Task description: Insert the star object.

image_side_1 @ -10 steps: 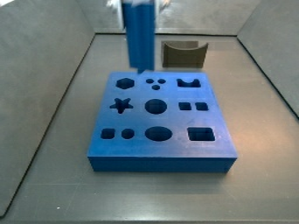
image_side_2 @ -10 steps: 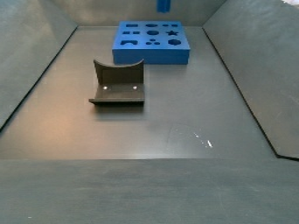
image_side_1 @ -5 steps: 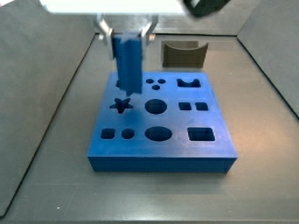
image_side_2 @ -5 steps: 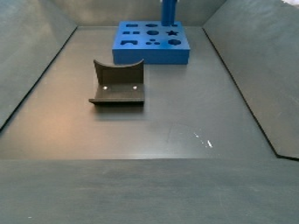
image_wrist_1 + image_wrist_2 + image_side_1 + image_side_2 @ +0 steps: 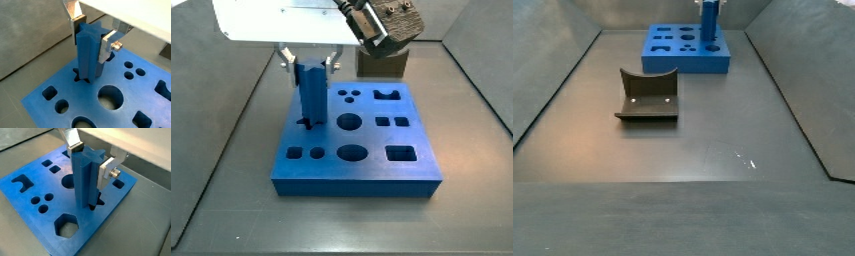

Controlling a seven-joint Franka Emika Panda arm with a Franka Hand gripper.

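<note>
The star object (image 5: pixel 310 92) is a tall ridged blue peg held upright, its lower end just above the star-shaped hole of the wide blue block (image 5: pixel 385 165). My gripper (image 5: pixel 310 62) is shut on the peg's upper part. In both wrist views the silver fingers (image 5: pixel 105 46) (image 5: pixel 107 174) press on opposite sides of the star object (image 5: pixel 87 55) (image 5: pixel 84 180), and the star hole shows around its base. In a side view the peg (image 5: pixel 708 24) stands at the block's (image 5: pixel 684 55) right side, with the gripper's fingers showing at the top edge.
A dark grey-brown curved block (image 5: pixel 648 94) lies on the grey floor in front of the blue block and shows behind it in a side view (image 5: pixel 382 65). Grey walls enclose the floor. The block has several other shaped holes (image 5: pixel 350 122).
The gripper has carried the peg from above the block's back edge down to the star hole, and the peg's lower end is now just above it.
</note>
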